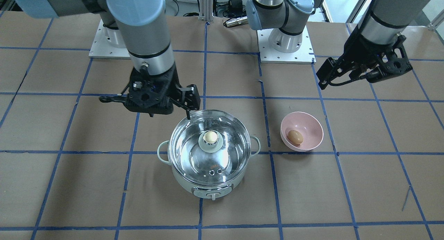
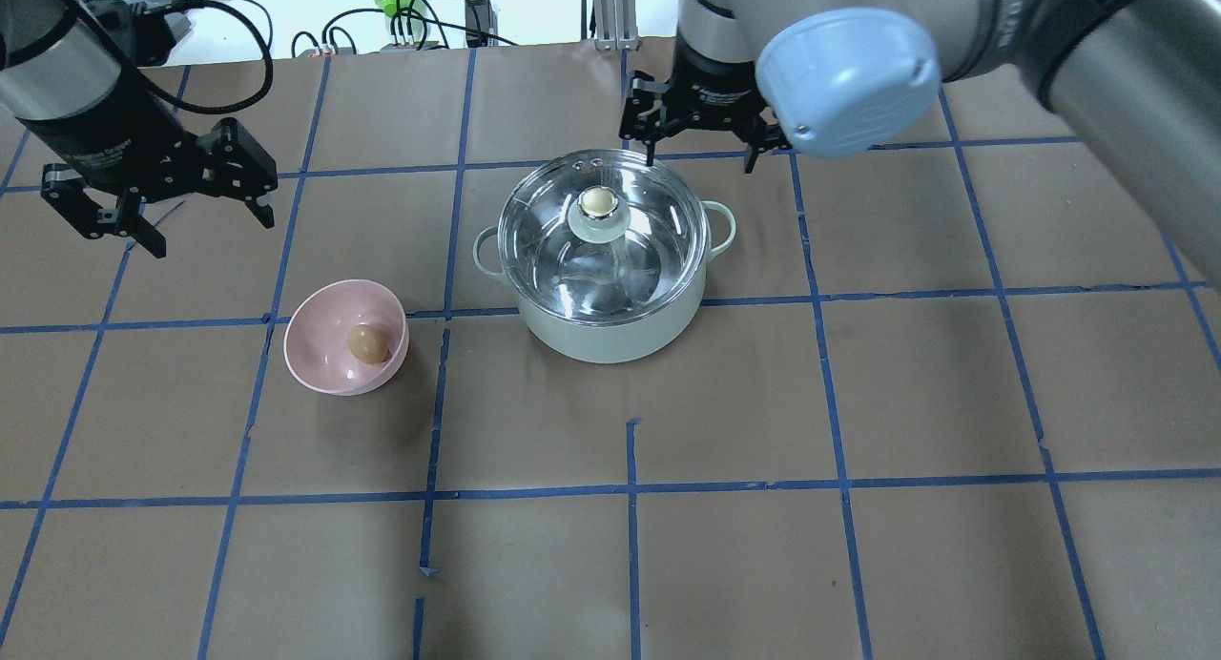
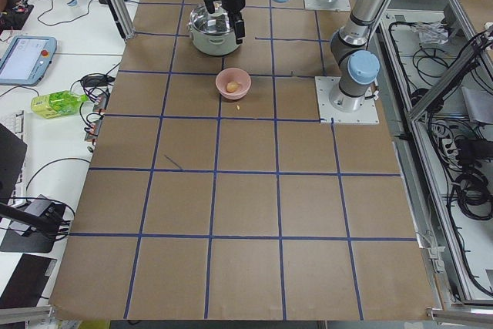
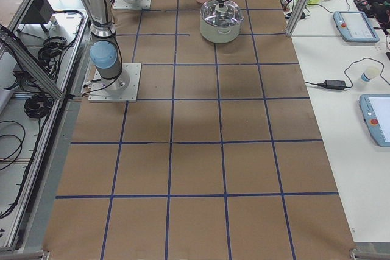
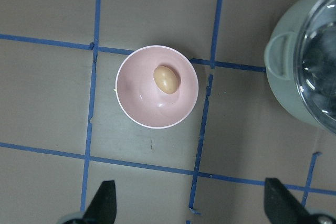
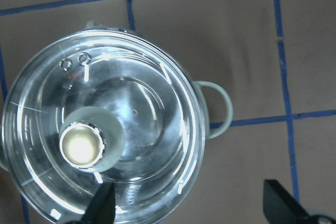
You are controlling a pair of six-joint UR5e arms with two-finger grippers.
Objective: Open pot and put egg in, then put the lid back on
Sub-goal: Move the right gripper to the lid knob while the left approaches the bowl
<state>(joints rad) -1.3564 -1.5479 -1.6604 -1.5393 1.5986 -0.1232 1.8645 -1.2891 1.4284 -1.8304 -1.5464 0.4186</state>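
Observation:
The mint-green pot stands mid-table with the clear glass lid on it. The lid's cream-capped knob is upright. The brown egg lies in a pink bowl beside the pot. My right gripper is open and empty, hovering over the pot's robot-side rim. My left gripper is open and empty, high above the table on the robot side of the bowl.
The table is brown paper with a blue tape grid. The arm base plates sit at the robot's edge. The pot's control knob faces away from the robot.

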